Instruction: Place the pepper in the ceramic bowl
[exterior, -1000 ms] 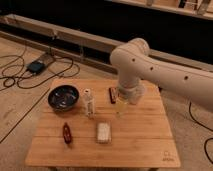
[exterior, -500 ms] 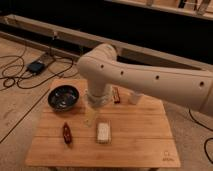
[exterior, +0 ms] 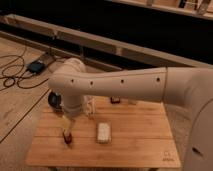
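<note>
The pepper (exterior: 67, 138), small, dark red and glossy, lies near the left front of the wooden table (exterior: 140, 150). My gripper (exterior: 66, 125) hangs well above it, pointing down, open with nothing in it. My big white arm reaches in from the right and covers most of the ceramic bowl (exterior: 52, 100). Only a dark sliver of the bowl shows at the table's back left, behind the arm.
A white rectangular block (exterior: 103, 132) lies right of the pepper. A small dark brown bar (exterior: 115, 100) sits at the table's back edge. A pale upright item (exterior: 90, 106) stands partly hidden by my arm. Cables and a black box (exterior: 36, 66) lie on the floor at left.
My arm has swung from the back right of the table to the left front. The gripper has come down over the pepper, and the arm now covers most of the bowl.
</note>
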